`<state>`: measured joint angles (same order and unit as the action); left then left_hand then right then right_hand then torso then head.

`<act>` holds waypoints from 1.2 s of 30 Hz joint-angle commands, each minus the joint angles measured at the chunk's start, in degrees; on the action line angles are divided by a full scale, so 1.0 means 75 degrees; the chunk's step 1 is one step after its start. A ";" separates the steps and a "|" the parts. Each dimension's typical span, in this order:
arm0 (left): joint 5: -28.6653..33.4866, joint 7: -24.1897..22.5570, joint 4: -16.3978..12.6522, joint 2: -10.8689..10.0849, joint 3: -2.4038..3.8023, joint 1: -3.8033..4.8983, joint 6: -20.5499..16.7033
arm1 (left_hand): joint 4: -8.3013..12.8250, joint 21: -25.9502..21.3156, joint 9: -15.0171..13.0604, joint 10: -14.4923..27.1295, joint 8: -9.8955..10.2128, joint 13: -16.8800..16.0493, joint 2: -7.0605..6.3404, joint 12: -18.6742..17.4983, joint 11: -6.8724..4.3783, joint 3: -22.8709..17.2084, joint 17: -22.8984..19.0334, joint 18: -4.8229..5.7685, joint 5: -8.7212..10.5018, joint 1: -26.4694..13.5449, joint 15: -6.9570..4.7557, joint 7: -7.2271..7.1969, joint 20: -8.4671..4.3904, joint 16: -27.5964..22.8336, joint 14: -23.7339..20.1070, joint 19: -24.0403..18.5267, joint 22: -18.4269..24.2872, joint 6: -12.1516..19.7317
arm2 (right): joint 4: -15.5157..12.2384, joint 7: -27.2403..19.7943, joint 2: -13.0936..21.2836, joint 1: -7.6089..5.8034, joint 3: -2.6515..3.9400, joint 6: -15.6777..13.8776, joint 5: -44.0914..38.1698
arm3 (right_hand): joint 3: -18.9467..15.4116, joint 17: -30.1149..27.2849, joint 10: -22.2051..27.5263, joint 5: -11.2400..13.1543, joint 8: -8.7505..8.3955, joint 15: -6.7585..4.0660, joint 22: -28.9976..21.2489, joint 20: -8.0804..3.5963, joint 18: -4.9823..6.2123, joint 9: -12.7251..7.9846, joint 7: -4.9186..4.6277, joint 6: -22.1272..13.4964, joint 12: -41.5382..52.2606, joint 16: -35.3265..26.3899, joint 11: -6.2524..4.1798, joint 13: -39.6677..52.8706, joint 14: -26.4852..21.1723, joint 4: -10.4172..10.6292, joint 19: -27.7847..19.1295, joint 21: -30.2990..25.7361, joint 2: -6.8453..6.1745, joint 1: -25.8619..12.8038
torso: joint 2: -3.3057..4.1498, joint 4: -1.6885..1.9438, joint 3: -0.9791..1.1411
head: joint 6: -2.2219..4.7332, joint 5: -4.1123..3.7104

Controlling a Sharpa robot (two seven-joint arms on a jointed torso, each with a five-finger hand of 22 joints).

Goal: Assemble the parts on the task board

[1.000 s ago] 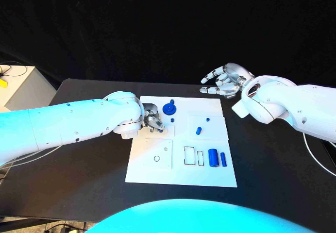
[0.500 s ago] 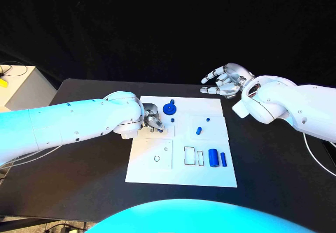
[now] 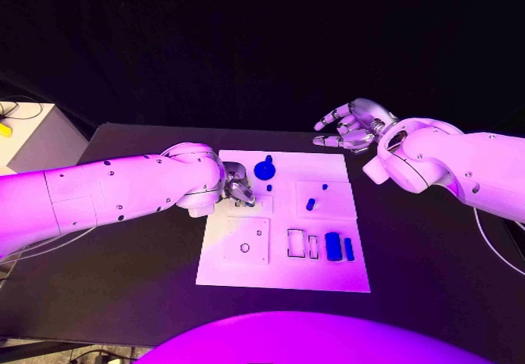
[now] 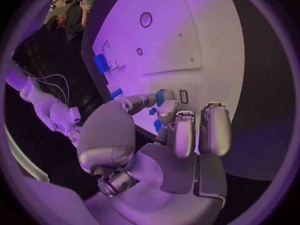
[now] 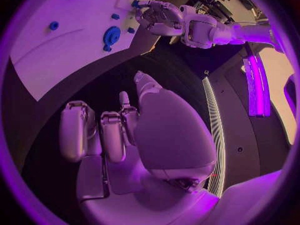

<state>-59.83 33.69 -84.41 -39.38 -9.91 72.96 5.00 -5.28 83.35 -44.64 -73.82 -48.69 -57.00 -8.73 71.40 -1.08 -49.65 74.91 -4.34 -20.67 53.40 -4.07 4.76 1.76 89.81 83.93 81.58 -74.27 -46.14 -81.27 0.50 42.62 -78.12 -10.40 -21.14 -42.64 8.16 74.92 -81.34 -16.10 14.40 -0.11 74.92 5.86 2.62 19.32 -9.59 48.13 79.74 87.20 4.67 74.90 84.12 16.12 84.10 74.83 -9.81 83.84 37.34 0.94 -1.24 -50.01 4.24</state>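
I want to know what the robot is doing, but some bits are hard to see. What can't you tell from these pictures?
- Head view: the left hand is partly hidden behind its own arm, so whether it holds a part is unclear.
- Left wrist view: the fingers cover a small blue part; the grip cannot be judged.

The left hand [image 3: 239,191] covers the far-left part of the task board [image 3: 287,277], so what sits under its fingers cannot be told. A small blue part [image 4: 164,96] shows between its fingertips, half hidden; whether it is gripped is unclear.
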 commanded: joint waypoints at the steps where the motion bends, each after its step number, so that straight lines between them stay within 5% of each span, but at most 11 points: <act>1: -0.0006 0.0080 -0.0012 0.0025 -0.0007 -0.0009 0.0268 | 0.1776 0.0026 -0.0009 -0.0061 -0.0012 -0.0013 0.0015 0.0028 -0.0019 -0.1810 0.2012 0.0138 -0.0045 0.0040 -0.0058 -0.0213 0.0007 0.0025 0.0809 0.0068 -0.0006 -0.0283 | -0.0003 -0.0038 -0.0002 0.0003 0.0001 0.0107 -0.0068 | 0.0049 0.1248 0.0032 0.0032 0.0029 0.0037 0.0963 0.0021 0.0088 0.0008 0.0012 -0.0058 -0.0023 -0.0036 -0.0017 0.0666 0.0583 0.0018 -0.0016 -0.0025 0.0011 -0.0053 | 0.0003 -0.0007 -0.0002 | 0.0001 -0.0003; 36: 0.0181 0.0085 0.0152 0.0282 -0.0006 -0.0007 0.0169 | 0.1642 0.0009 0.0014 -0.0327 -0.0019 -0.0358 0.0132 0.0233 -0.0049 -0.1399 0.2012 0.0142 0.0076 -0.0198 -0.0059 -0.0265 0.0009 0.0025 0.0809 0.0067 -0.0019 -0.0355 | -0.0047 -0.0030 0.0037 0.0002 0.0001 0.0098 -0.0082 | 0.0049 0.1248 0.0032 0.0032 0.0029 0.0037 0.0963 0.0021 0.0088 0.0008 0.0012 -0.0058 -0.0023 -0.0036 -0.0017 0.0666 0.0583 0.0018 -0.0016 -0.0025 0.0011 -0.0053 | 0.0001 -0.0001 0.0001 | 0.0001 -0.0083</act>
<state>-59.28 35.01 -83.08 -37.59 -9.98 72.95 5.53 -4.48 83.36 -44.49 -76.01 -48.79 -59.62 -7.92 72.90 -1.43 -48.85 74.91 -4.33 -20.38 52.52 -4.07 3.98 1.76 89.81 83.94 81.58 -74.37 -47.96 -81.50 0.54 42.86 -78.12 -10.40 -21.13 -42.70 8.16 74.91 -81.34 -16.10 14.40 -0.11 74.91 5.86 2.62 19.29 -9.59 48.13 79.74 87.20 4.67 74.90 84.11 16.12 84.10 74.83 -9.81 83.84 37.35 0.90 -1.21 -50.01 3.68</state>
